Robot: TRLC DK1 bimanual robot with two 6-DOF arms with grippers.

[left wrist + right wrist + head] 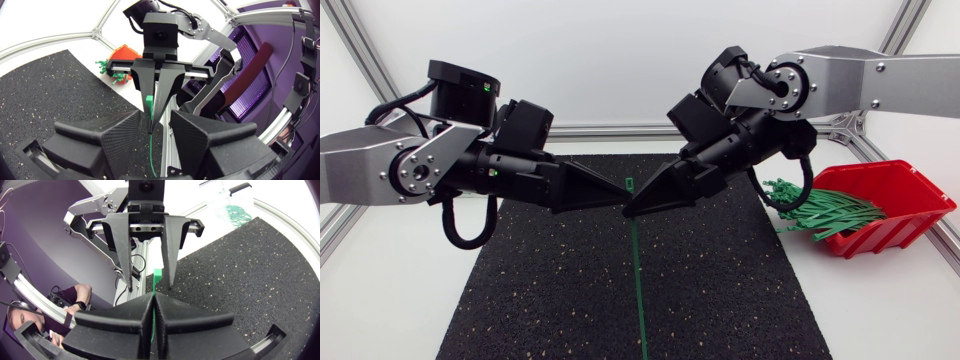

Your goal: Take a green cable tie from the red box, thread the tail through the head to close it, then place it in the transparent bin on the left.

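Mid black rubber mat [720, 290] — your right gripper [629, 209] pinches the green cable tie [637, 280], left gripper [617, 196] spread. Red plastic box [912, 190] holds loose green ties [825, 212].

I'm looking down on a white table [390, 300] that is carrying a black speckled mat [550, 290], which is filling the lower middle of the frame. At the right edge of the frame a red box [910, 205] is sitting on the table just beside the mat, with green ties [825, 212] sticking out of its open front toward it. In the right wrist view a clear bin [225, 207] is standing just past the mat's far corner.
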